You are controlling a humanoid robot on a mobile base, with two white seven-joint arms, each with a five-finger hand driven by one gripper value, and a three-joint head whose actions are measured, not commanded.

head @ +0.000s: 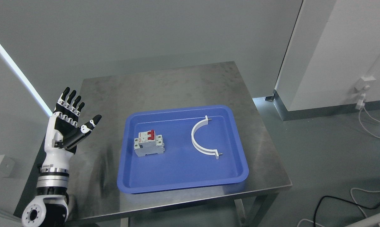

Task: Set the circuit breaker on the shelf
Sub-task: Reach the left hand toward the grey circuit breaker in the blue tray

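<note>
Now, breaker: circuit breaker [149,144] is seen in blue tray [183,179], right of hand.
Robot hand: left robot hand [68,126] is spread wide, empty, nearer.

open tabletop [164,85] around blue tray [183,183], white clamp [200,138] well apart from circuit breaker [149,144]

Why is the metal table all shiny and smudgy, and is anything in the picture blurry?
In the head view, the steel table reflects soft, cloudy light, brightest toward the back, with dark smears near the left hand. The blue tray shows faint glare on its rim. The circuit breaker and white curved clamp look sharp, casting only slight shadows. A bright light strip runs along the left wall.
</note>
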